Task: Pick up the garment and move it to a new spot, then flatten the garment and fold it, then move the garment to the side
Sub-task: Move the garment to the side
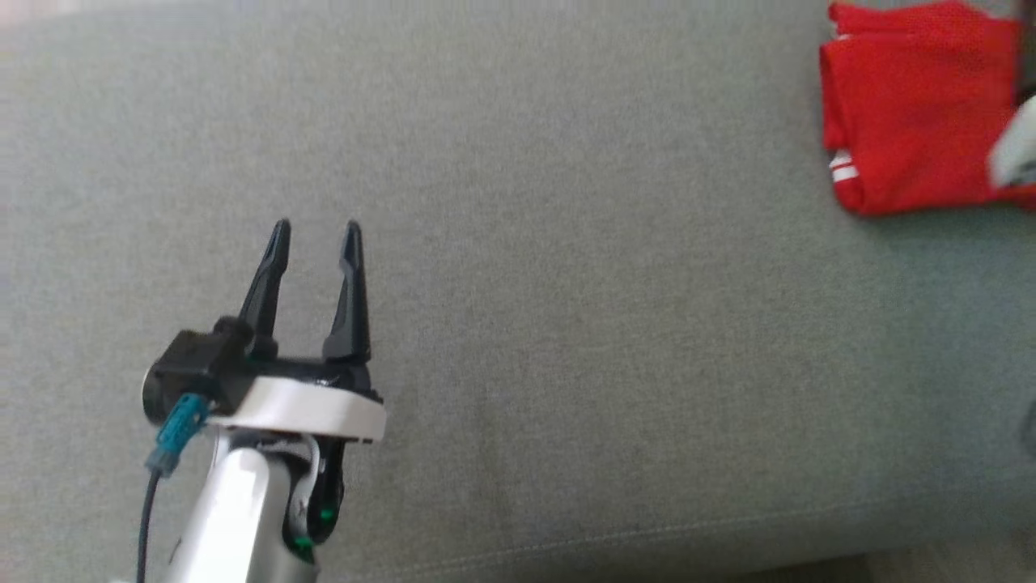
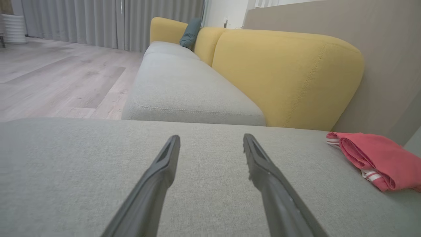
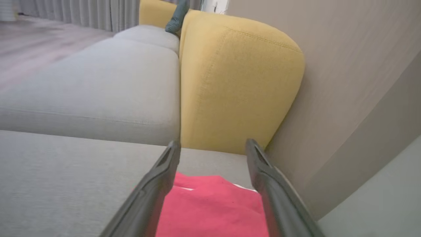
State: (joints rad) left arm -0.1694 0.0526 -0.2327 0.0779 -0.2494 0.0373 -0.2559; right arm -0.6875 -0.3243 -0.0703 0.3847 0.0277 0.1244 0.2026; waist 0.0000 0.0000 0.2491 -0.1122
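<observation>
At the lower left of the head view, our left gripper (image 1: 316, 227) hangs over a grey sofa seat (image 1: 583, 348), its two dark fingers (image 1: 265, 283) spread apart and holding nothing. At the upper right of that frame the red garment (image 1: 919, 105) lies flat on the seat, folded into a block with white stripes at its edge. In the right wrist view, our right gripper (image 3: 212, 142) has its fingers wide apart, with the garment ungripped at lower centre between them and a yellow backrest (image 3: 236, 82) beyond.
</observation>
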